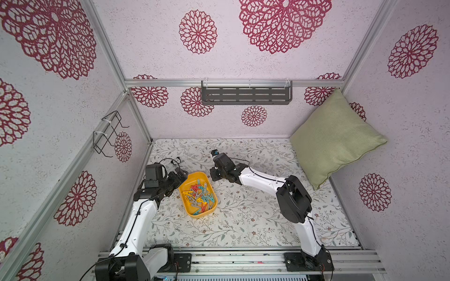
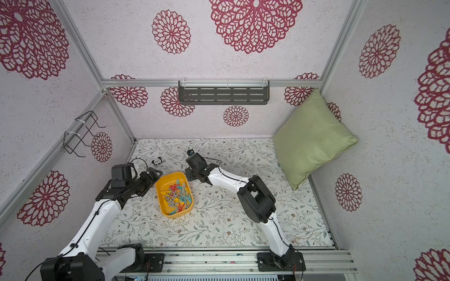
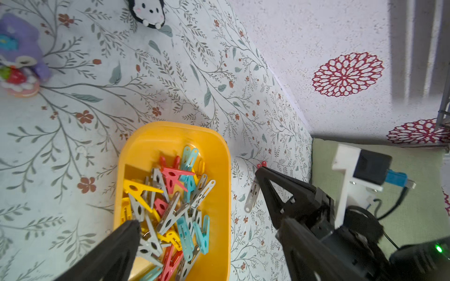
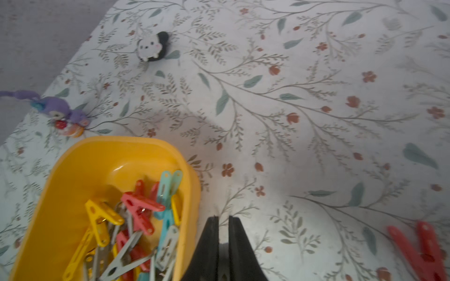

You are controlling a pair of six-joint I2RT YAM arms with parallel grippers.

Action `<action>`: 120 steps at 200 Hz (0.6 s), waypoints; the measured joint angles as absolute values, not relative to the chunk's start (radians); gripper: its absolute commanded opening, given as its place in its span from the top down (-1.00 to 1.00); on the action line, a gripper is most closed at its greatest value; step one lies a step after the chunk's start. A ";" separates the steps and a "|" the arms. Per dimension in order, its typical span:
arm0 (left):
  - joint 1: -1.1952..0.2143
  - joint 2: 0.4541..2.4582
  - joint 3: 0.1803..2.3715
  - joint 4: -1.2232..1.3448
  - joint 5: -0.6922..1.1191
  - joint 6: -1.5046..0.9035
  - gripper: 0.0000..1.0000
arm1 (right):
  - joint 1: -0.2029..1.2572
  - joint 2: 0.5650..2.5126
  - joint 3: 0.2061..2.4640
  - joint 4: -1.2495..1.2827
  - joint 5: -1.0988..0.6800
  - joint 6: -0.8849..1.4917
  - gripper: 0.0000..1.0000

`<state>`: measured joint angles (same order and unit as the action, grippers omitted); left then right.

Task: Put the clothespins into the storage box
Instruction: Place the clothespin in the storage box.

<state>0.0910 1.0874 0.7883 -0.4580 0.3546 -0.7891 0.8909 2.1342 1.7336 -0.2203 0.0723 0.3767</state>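
We see a robot lab's test booth dressed as a homely room: aluminium framing [image 1: 233, 83] carries flower-patterned wall panels [image 1: 151, 48], a leafy printed cover [image 1: 243, 219] lies on the table, a green cushion [image 1: 333, 138] leans in a corner, and two white arms [image 1: 140, 219] stand bolted to a metal rail [image 1: 243, 258].

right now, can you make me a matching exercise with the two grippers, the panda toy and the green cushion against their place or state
1 left gripper
2 right gripper
3 panda toy
4 green cushion

a propped up in a far corner
b jaws open
c jaws shut
d on the tabletop, just past the storage box

Pairs: 1-b, 2-c, 3-d, 4-a
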 measured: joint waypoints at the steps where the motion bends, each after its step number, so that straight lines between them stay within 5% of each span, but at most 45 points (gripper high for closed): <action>1: 0.093 1.086 0.786 -0.459 0.355 -0.789 -0.95 | 0.894 2.134 1.736 -0.220 0.070 0.377 0.72; 21: 0.109 1.071 0.770 -0.468 0.359 -0.785 -0.95 | 0.929 2.134 1.765 -0.215 0.037 0.385 0.62; 56: 0.112 1.070 0.768 -0.475 0.376 -0.786 -0.95 | 0.948 2.134 1.798 -0.198 -0.004 0.398 0.13; 120: 0.037 1.120 0.776 -0.454 0.393 -0.807 -0.95 | 0.895 2.074 1.645 -0.186 0.032 0.369 -0.06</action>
